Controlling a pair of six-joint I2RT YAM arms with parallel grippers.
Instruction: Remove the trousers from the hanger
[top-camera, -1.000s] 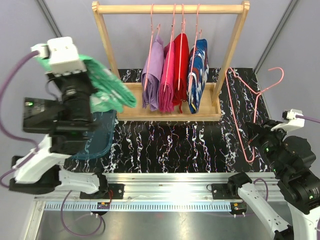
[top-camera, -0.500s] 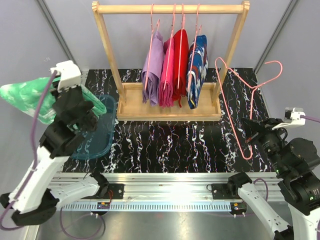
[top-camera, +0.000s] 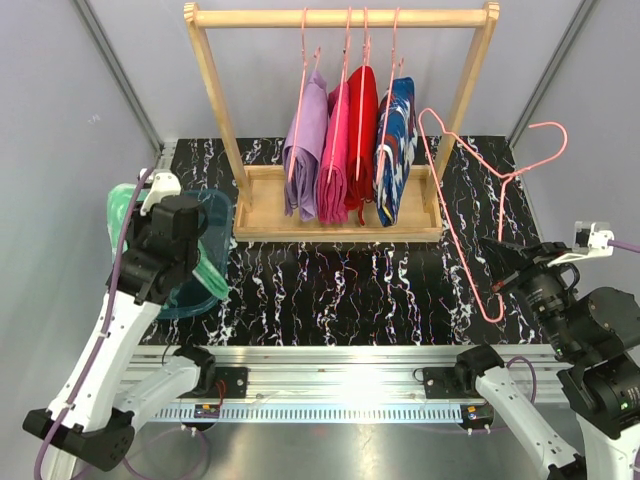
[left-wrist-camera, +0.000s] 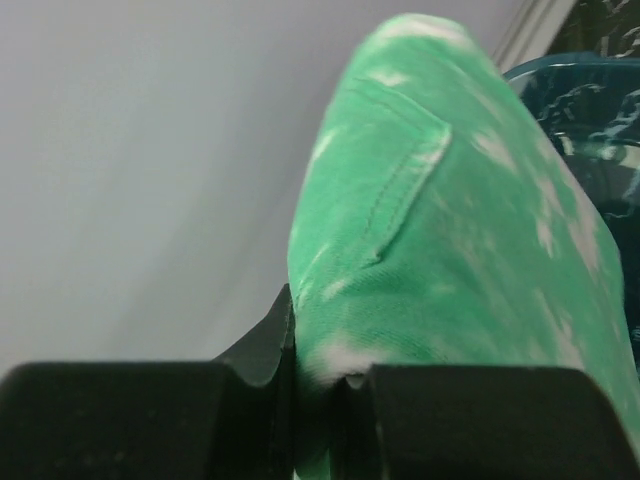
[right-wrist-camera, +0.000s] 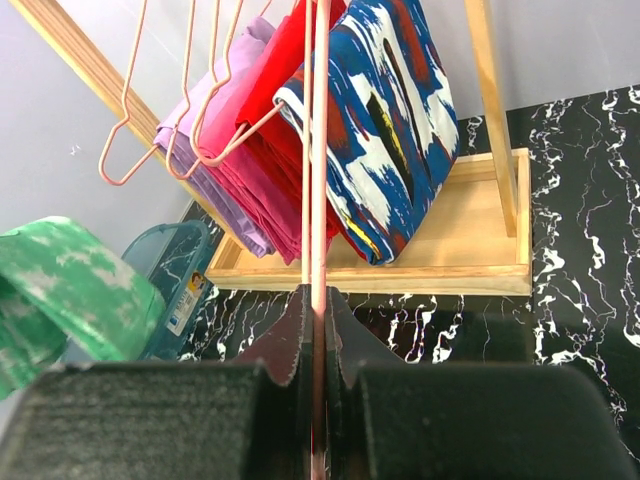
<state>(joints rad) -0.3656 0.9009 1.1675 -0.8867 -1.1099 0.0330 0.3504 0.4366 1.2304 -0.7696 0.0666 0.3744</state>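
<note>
Holding the mint green trousers (left-wrist-camera: 450, 230) in the left gripper (left-wrist-camera: 320, 375), jaws pinched narrow on a fold of the cloth. Hanging with that pair at 9 o'clock on the black marbled table (top-camera: 330, 280), over the translucent teal bin (top-camera: 205, 290); cannot tell whether cloth and bin touch. A back pocket seam showing in the left wrist view, with the bin's rim just behind at 2 o'clock.

Clamping the right gripper (right-wrist-camera: 316, 330) shut on the bare pink wire hanger (right-wrist-camera: 320, 200), at 4 o'clock on the table, with the hanger's wire rising toward 12 o'clock, its shoulder corner beside the wooden rack (top-camera: 340, 17).

At 12 o'clock, hanging from the rack's top rail on pink hangers: the navy patterned trousers (top-camera: 395, 150) at the 3 o'clock end of the row, folded over the hanger bar, hem down in the rack's base tray. To 9 o'clock of it, pressed close together in turn, the red pair (top-camera: 362, 120), the pink pair (top-camera: 335, 165) and the lilac pair (top-camera: 305, 150).
</note>
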